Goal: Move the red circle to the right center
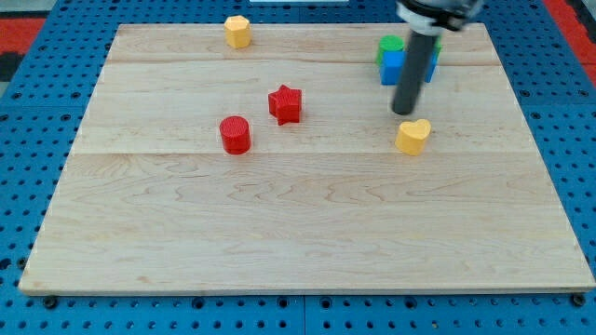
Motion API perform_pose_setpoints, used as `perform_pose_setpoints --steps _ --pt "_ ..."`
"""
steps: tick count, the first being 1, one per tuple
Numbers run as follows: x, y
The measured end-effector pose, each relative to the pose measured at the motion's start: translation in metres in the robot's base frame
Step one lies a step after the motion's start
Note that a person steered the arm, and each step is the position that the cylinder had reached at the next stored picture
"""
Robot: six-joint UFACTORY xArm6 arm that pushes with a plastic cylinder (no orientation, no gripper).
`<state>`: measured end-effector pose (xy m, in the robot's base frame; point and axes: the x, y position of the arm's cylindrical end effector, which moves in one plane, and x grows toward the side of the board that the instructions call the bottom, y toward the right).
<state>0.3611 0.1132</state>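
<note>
The red circle (pixel 236 134), a short red cylinder, sits on the wooden board (pixel 298 223) left of the middle. A red star (pixel 285 104) lies just up and to its right, apart from it. My tip (pixel 405 112) is far to the view's right of the red circle, just above a yellow heart (pixel 413 136) and close to it. The dark rod rises from the tip and partly covers a blue block (pixel 395 65) and a green block (pixel 390 45) behind it.
A yellow hexagon (pixel 237 31) sits at the board's top edge, left of centre. The board lies on a blue pegboard surface (pixel 28 140) that surrounds it.
</note>
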Motion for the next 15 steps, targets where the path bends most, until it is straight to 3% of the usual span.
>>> perform_pose_setpoints --steps 2,4,6,7,10,11,12,14,15 --pt "-0.026 -0.142" --pt "-0.015 -0.191" --pt "0.029 -0.089" --pt "-0.009 -0.159" --pt "0.080 -0.244" --pt "0.102 -0.245" --pt "0.103 -0.181" --pt "0.087 0.062" --pt "0.106 0.076"
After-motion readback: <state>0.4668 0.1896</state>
